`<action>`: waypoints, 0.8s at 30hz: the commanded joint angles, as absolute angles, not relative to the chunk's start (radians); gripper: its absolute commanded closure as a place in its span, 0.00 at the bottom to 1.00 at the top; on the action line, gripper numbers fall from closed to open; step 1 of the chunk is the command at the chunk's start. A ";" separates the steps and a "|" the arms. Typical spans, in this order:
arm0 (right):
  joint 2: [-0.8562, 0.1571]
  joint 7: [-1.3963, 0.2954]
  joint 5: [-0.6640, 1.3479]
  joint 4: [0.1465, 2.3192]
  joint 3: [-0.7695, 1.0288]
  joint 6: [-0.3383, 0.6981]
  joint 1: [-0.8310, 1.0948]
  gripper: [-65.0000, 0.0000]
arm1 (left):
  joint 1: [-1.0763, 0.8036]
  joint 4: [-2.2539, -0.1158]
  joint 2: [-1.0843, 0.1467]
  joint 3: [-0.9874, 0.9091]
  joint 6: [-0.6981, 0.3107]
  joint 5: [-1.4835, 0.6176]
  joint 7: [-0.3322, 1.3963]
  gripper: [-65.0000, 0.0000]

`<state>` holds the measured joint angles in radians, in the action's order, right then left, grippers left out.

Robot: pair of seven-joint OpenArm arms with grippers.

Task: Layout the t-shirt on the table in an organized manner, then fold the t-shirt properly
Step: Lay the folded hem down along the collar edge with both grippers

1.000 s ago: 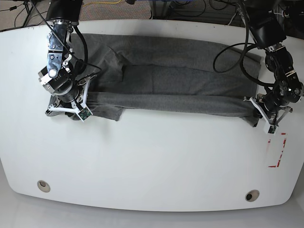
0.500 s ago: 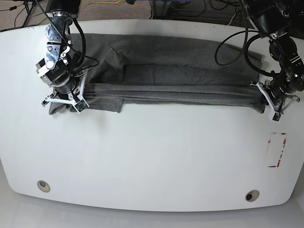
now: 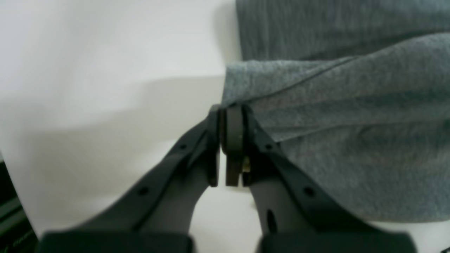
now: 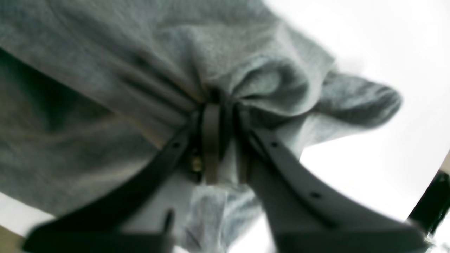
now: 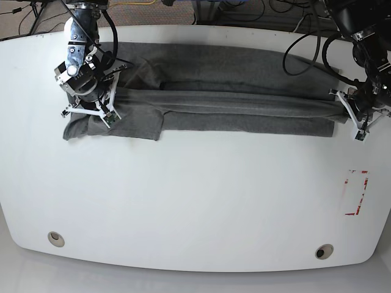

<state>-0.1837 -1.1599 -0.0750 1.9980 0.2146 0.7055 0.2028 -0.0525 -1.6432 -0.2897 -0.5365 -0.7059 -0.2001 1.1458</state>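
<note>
T-shirt point(image 5: 244, 104) – stretched along table point(image 5: 195, 195) – pinched by both grippers.

Two black arms are seen, wrapped with looping black cables. The left gripper point(image 5: 360, 116) and the right gripper point(image 5: 88, 110) are framed by white angular brackets in the base view. A silver round housing is visible on the right arm's wrist, and a small green circuit board at its bracket corner. In the wrist views, dark grey tapering fingers point(image 3: 267, 154) are shown, dotted with small screw holes and tipped with flat pads point(image 4: 211, 140); a brass-coloured fastener is visible beside them.
</note>
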 commanded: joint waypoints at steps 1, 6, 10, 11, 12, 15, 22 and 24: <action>-0.179 -1.176 -0.104 2.018 0.223 0.698 0.208 0.61 | -0.045 -1.662 -0.315 -0.542 -0.698 -0.185 1.162 0.98; -0.165 -1.179 -0.104 2.026 0.236 0.698 0.209 0.35 | -0.044 -1.662 -0.315 -0.541 -0.698 -0.185 1.205 0.76; -0.142 -1.179 -0.091 2.040 0.305 0.698 0.205 0.35 | -0.044 -1.693 -0.321 -0.541 -0.698 -0.185 1.210 0.56; -0.134 -1.179 -0.091 2.040 0.325 0.698 0.202 0.37 | -0.044 -1.710 -0.321 -0.542 -0.698 -0.185 1.210 0.51; -0.128 -1.179 -0.090 2.040 0.351 0.698 0.197 0.40 | -0.044 -1.736 -0.323 -0.542 -0.698 -0.185 1.210 0.48; -0.122 -1.179 -0.062 2.040 0.407 0.698 0.163 0.45 | -0.042 -1.805 -0.323 -0.542 -0.698 -0.185 1.216 0.45; -0.120 -1.181 0.048 2.037 0.544 0.698 0.102 0.51 | 0.039 -1.946 -0.325 -0.545 -0.698 -0.188 1.336 0.45; -0.120 -1.181 0.084 2.035 0.570 0.698 0.090 0.51 | 0.056 -1.949 -0.323 -0.545 -0.698 -0.188 1.349 0.45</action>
